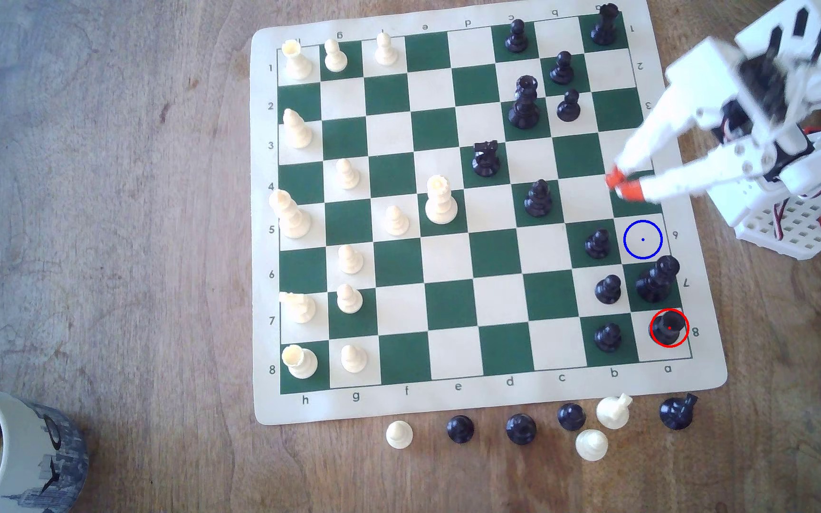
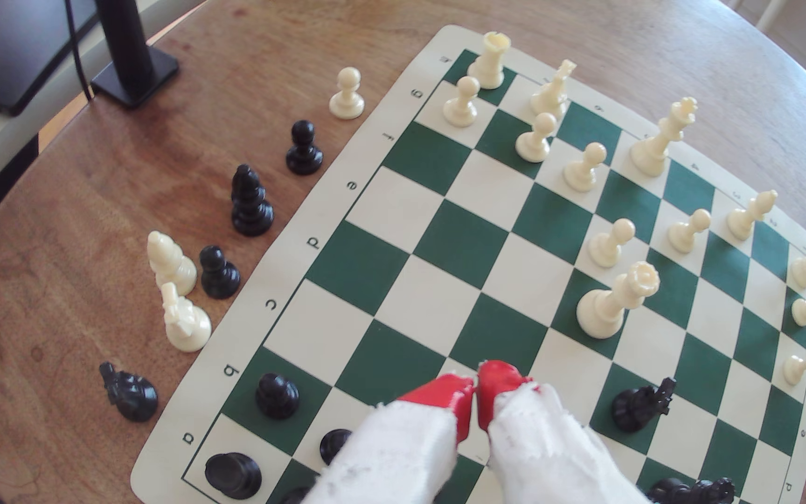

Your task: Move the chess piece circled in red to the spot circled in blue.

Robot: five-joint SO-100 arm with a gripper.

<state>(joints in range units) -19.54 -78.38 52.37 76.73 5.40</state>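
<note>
Green-and-cream checkered board [image 1: 450, 306]

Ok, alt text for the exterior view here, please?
A white robot arm's red-tipped end effector hovers shut over a chessboard; a red ring marks a black rook at the corner, a blue ring an empty cream square.

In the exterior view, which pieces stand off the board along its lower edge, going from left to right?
White pawn → black pawn → black piece → black pawn → white bishop → white knight → black knight.
</note>
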